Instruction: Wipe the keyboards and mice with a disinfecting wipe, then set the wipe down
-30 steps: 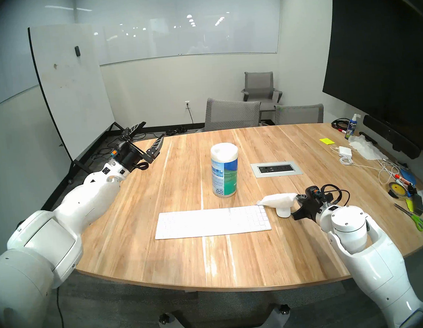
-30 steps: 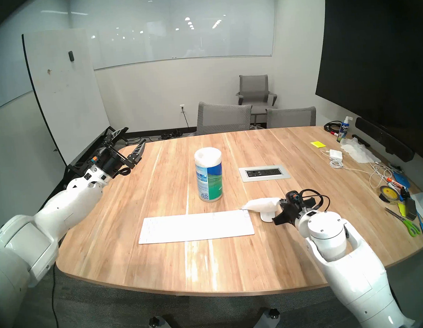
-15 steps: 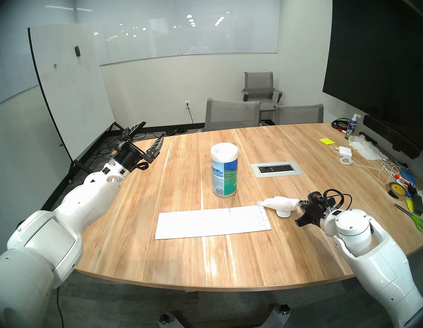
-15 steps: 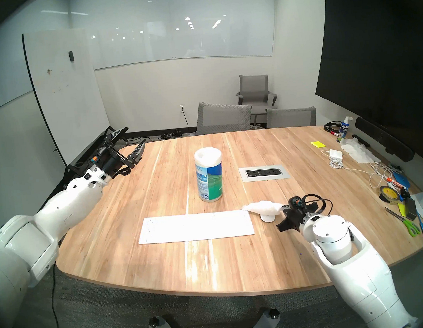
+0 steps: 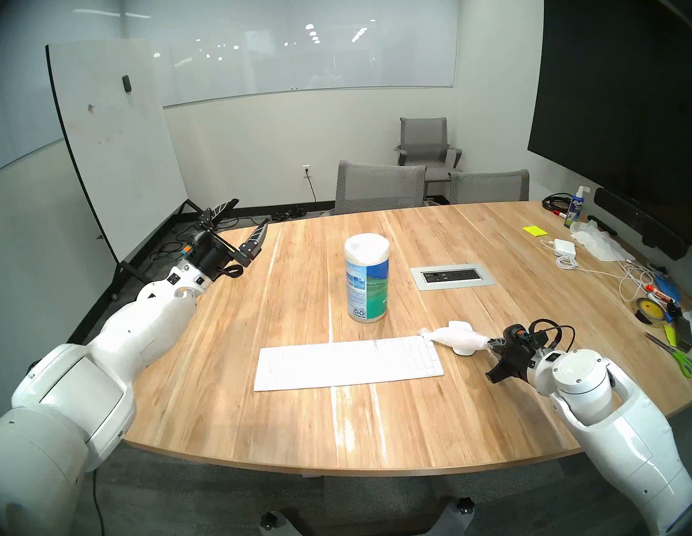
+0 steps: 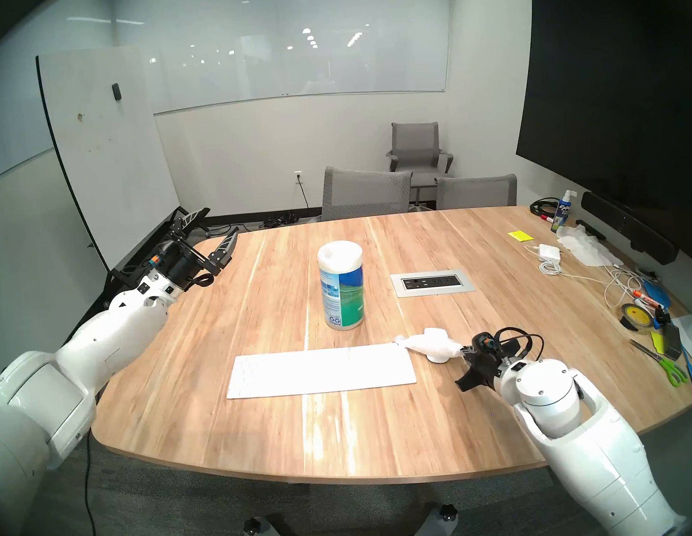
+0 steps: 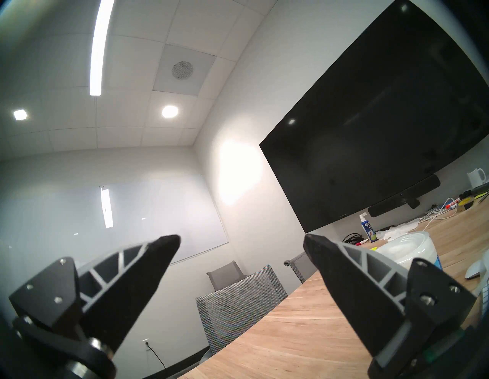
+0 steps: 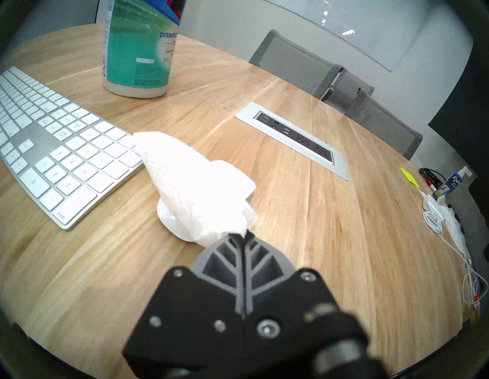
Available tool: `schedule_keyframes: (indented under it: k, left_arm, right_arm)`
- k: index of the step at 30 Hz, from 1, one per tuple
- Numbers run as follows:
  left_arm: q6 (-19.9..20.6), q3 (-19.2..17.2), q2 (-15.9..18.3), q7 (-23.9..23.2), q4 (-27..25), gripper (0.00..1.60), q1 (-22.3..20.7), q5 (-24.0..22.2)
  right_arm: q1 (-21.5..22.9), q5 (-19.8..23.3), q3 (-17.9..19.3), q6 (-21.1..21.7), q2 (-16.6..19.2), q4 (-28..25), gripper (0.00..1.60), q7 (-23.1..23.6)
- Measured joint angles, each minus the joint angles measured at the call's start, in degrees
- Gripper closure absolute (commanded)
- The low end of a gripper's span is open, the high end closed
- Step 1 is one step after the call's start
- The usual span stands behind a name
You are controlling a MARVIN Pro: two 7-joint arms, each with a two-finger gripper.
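The white keyboard [image 5: 346, 362] lies flat near the table's front middle; it also shows in the head right view [image 6: 320, 370] and the right wrist view [image 8: 53, 148]. The white mouse [image 5: 464, 351] [image 6: 437, 358] [image 8: 172, 222] sits just right of it, mostly covered by the wipe [image 5: 454, 334] [image 6: 428, 342] [image 8: 195, 182]. The wipe is draped over the mouse, its far end touching the keyboard's far right corner. My right gripper [image 5: 488, 342] [image 6: 462, 351] [image 8: 242, 237] is shut on the wipe's near end, low beside the mouse. My left gripper [image 5: 249, 212] [image 6: 221, 221] [image 7: 239, 239] is open and empty at the table's far left edge.
The blue-green wipes canister [image 5: 368, 278] [image 8: 140, 47] stands behind the keyboard. A power outlet panel [image 5: 452, 276] is set into the table. A power adapter [image 5: 563, 247], tissue pile [image 5: 596, 243], cables, tape and scissors [image 5: 677, 353] crowd the right edge. Grey chairs [image 5: 379, 185] stand beyond the table.
My right gripper has drawn back toward me and to the right, dragging the wipe across the mouse. The left arm has not moved.
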Motion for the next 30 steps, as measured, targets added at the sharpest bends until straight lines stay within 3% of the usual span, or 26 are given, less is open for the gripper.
schedule_keyframes:
  k: [16, 30]
  left_arm:
    - [0.0, -0.1, 0.0, 0.0, 0.0, 0.0, 0.0, 0.1]
    - [0.0, -0.1, 0.0, 0.0, 0.0, 0.0, 0.0, 0.1]
  right_arm:
    - [1.0, -1.5, -1.4, 0.0, -0.3, 0.4, 1.6, 2.1]
    - [-5.0, 0.2, 4.3, -0.5, 0.8, -3.9, 1.6, 2.8]
